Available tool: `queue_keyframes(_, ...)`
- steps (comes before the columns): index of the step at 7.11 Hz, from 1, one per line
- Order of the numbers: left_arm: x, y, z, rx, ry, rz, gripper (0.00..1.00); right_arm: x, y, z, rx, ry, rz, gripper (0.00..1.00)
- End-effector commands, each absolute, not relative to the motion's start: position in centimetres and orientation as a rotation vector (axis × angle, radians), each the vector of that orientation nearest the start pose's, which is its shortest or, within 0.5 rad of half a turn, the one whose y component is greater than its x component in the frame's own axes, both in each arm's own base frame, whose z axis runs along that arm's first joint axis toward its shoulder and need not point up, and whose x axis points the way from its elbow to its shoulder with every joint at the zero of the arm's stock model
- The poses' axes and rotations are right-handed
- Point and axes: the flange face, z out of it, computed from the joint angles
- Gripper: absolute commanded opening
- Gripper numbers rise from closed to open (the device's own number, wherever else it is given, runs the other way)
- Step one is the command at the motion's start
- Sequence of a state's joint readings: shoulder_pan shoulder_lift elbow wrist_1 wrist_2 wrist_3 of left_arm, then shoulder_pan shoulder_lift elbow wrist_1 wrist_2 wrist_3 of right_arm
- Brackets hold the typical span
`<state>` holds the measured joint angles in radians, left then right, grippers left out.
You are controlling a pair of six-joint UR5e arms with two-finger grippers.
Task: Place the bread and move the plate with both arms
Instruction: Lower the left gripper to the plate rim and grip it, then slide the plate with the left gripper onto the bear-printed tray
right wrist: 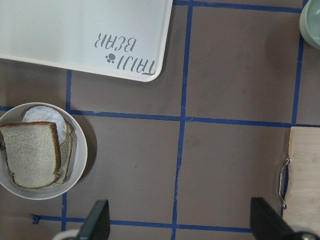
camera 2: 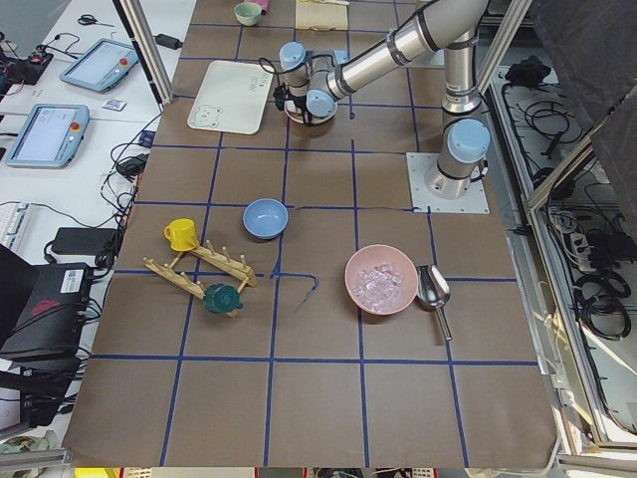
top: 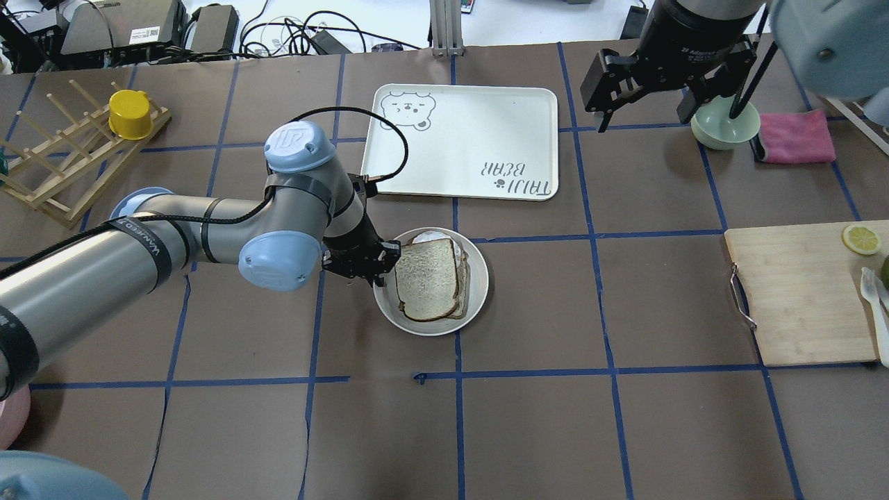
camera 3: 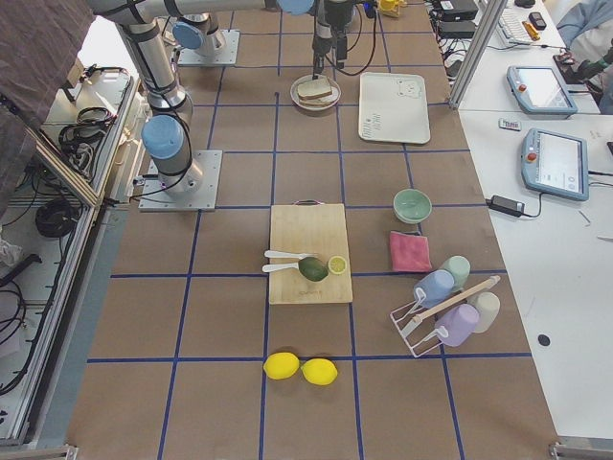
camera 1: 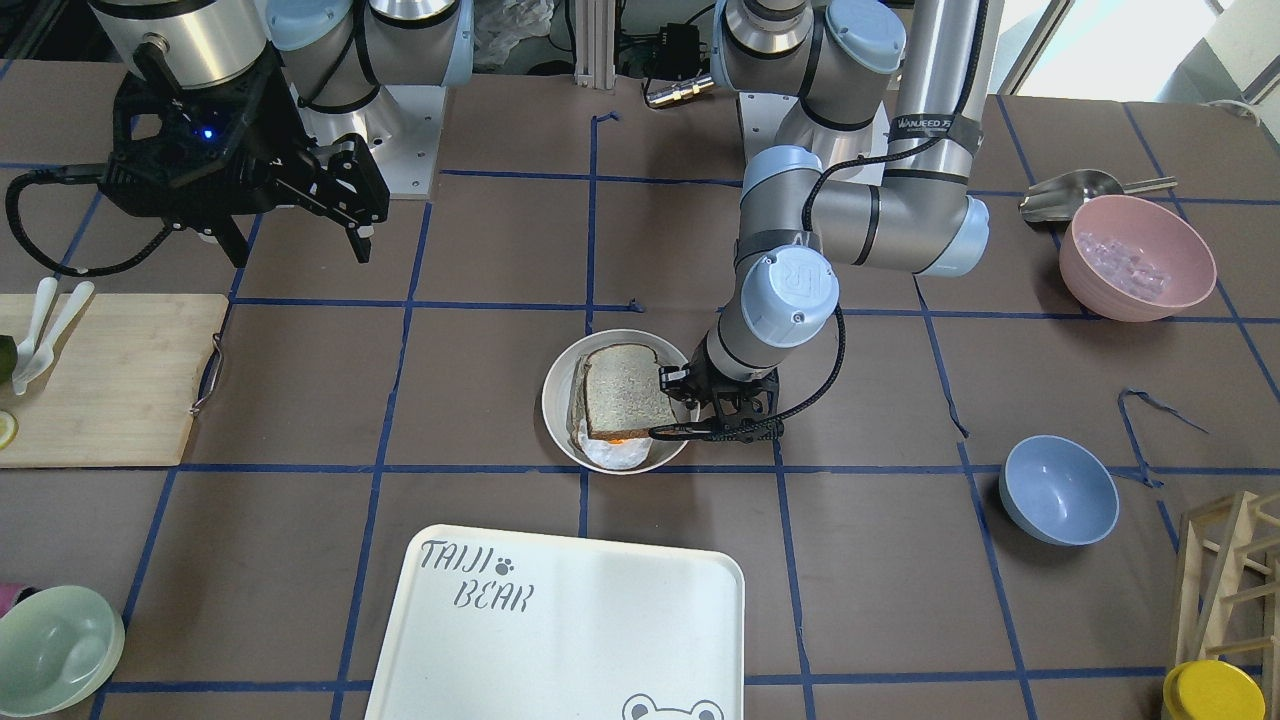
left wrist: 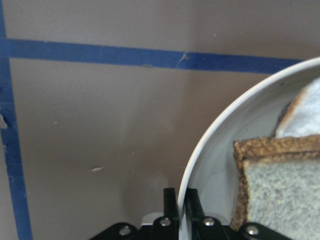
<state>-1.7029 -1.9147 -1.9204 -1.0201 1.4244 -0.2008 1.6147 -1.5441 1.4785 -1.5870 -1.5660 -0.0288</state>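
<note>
Overhead exterior showed the plate (top: 478,292) on the desk (top: 597,417), near the tray (top: 472,132), with the bread (top: 425,278) lying on another slice (top: 463,274) in it. The left arm (top: 208,232) reached to the plate's left edge, where the left jaws pinched narrowly on its rim. The right arm (top: 694,42) hung near the bowl (top: 722,128), well apart from the plate. Left wrist-mounted showed both fingers (left wrist: 170,202) straddling the rim, close together, the bread just inside. Right wrist-mounted showed the right jaws spread wide, holding nothing.

In your overhead view, the TAIJI BEAR tray (top: 465,139) sits at twelve o'clock, cutting board (top: 799,298) at three, wooden rack (top: 69,167) at ten.
</note>
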Motion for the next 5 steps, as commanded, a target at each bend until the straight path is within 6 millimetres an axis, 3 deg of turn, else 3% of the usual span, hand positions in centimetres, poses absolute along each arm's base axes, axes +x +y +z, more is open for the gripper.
queue_keyframes(1,-19.8,-53.5,25.1,-0.172,3.247,0.303,0.00,15.6,-50.4,52.2,-0.118,3.132,-0.132,1.00)
queue_keyframes(2,-18.7,-54.4,27.2,-0.076,3.254,0.327,0.00,15.2,-50.5,52.2,-0.109,3.132,-0.130,1.00)
queue_keyframes(4,-18.1,-55.5,28.2,-0.042,3.274,0.268,0.00,13.3,-50.8,52.3,-0.054,3.124,-0.118,1.00)
queue_keyframes(5,-18.0,-57.7,28.4,0.025,3.282,0.197,0.00,13.3,-50.8,52.3,-0.047,3.123,-0.120,1.00)
